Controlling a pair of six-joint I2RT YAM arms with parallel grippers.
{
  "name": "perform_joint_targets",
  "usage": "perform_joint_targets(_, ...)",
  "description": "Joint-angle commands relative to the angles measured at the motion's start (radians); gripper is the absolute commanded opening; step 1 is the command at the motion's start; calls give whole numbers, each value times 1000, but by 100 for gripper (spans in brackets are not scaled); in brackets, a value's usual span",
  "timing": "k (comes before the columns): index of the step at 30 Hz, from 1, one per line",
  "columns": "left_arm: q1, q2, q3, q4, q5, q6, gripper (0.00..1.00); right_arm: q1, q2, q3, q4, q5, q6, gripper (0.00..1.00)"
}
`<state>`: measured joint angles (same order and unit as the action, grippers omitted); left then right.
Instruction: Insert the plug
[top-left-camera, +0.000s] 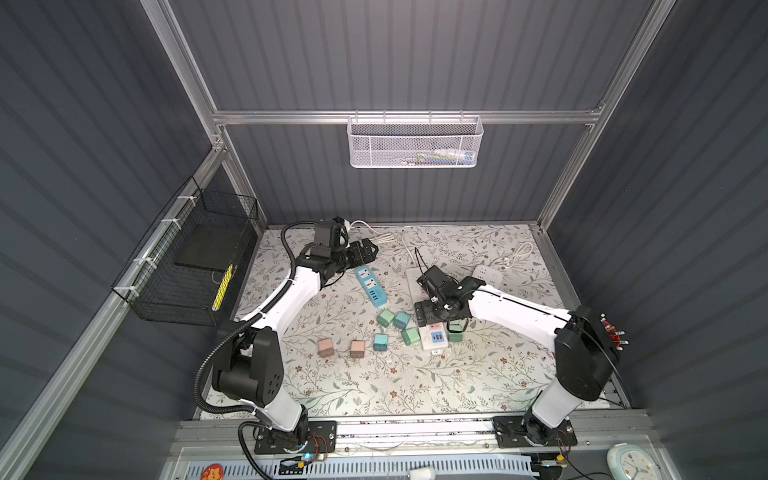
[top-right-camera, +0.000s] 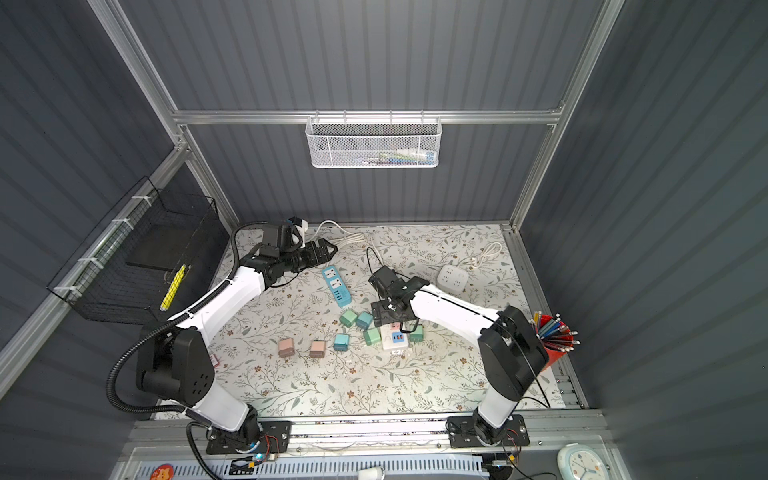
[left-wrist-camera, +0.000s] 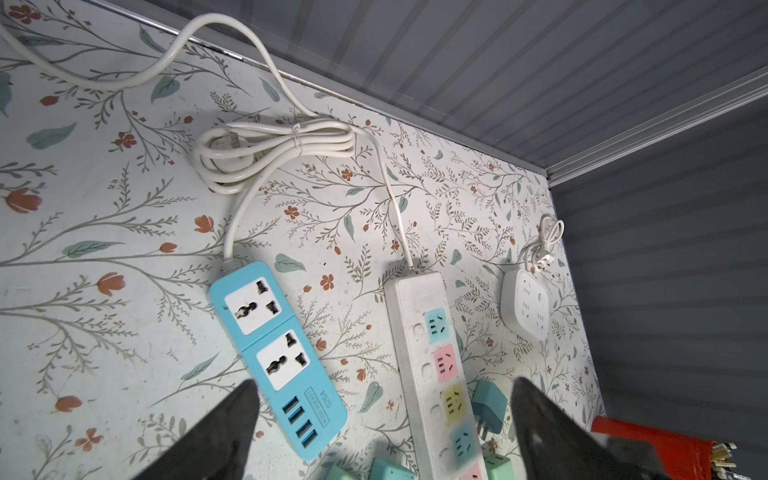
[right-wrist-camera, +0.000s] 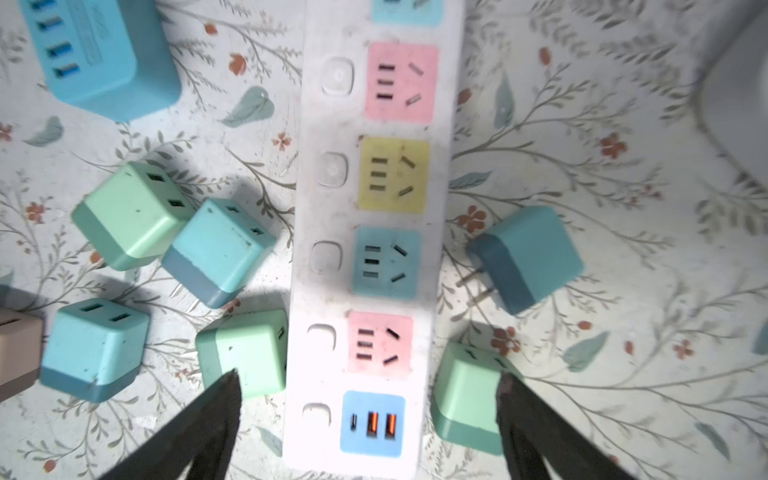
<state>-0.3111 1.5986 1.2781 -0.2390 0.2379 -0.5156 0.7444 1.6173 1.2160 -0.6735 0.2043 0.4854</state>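
Evidently we were at the pick-up step: the right gripper (right-wrist-camera: 369, 377) hung spread and empty over the white strip (right-wrist-camera: 332, 216) — a green plug (right-wrist-camera: 465, 399) lay loose on the mat (right-wrist-camera: 582, 104) just beside one jaw. Next we needed a square grasp on it. The left gripper (left-wrist-camera: 384, 381) gaped empty too.

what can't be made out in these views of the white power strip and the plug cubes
- Long white power strip: in both top views the right arm covers its middle sockets.
- White mesh wall basket: its contents are too small and veiled by mesh in both top views.
- Pinkish-beige plug cube: cut off by the right wrist view's edge.
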Motion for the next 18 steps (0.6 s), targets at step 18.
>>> perform_joint_targets(18,-251,142,167,-423,-238,140,70,-269,-260,-253,116,-20,-108,93)
